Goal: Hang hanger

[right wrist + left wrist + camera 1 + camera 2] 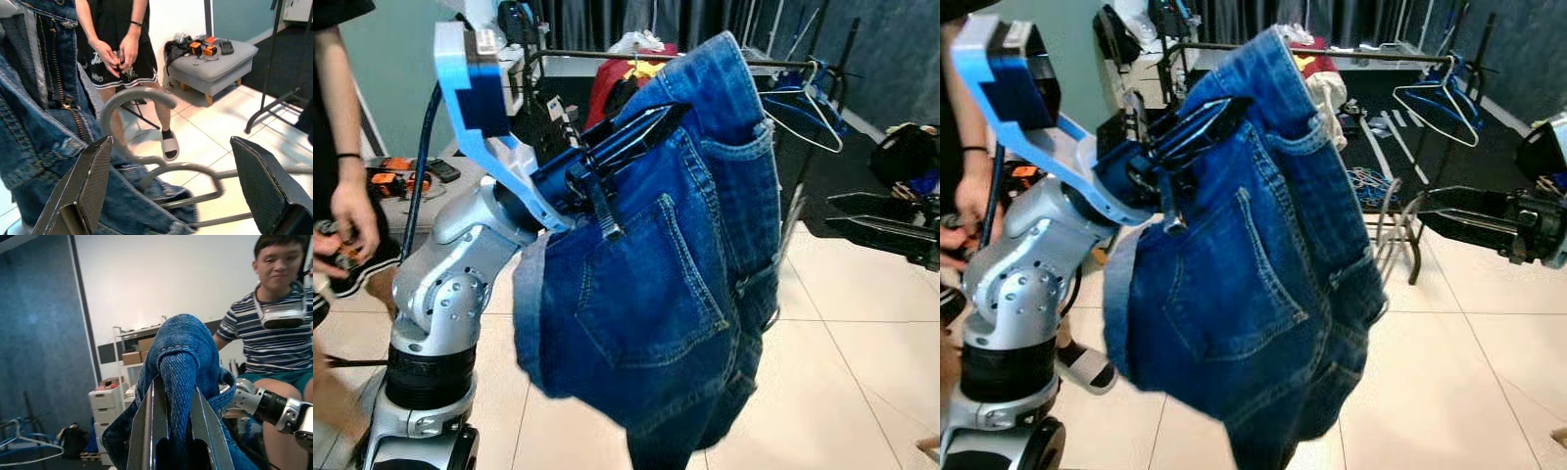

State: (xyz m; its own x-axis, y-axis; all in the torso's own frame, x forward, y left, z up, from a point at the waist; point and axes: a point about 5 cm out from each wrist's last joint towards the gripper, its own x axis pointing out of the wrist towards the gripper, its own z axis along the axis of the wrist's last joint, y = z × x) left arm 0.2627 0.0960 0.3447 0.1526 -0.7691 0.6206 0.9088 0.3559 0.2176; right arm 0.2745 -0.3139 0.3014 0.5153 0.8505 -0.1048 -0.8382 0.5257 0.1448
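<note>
My left gripper [668,115] is raised high and shut on a fold of blue denim jeans [656,284], which hang down in front of me. In the left wrist view its fingers [146,421] pinch the denim [183,347]. A grey wire hanger [190,171] carries the jeans, and its hook [137,94] sticks out on the right side. My right gripper [1427,211] is level with that hook [1389,211] and open. In the right wrist view its fingers [83,186] stand wide apart with the hook beyond them, untouched.
A dark clothes rail [1361,54] runs behind the jeans with a blue hanger [1440,98] and other clothes on it. A person [342,196] stands close on my left. A grey ottoman [215,63] holds tools. Another person [279,333] sits nearby. The floor is pale tile [862,372].
</note>
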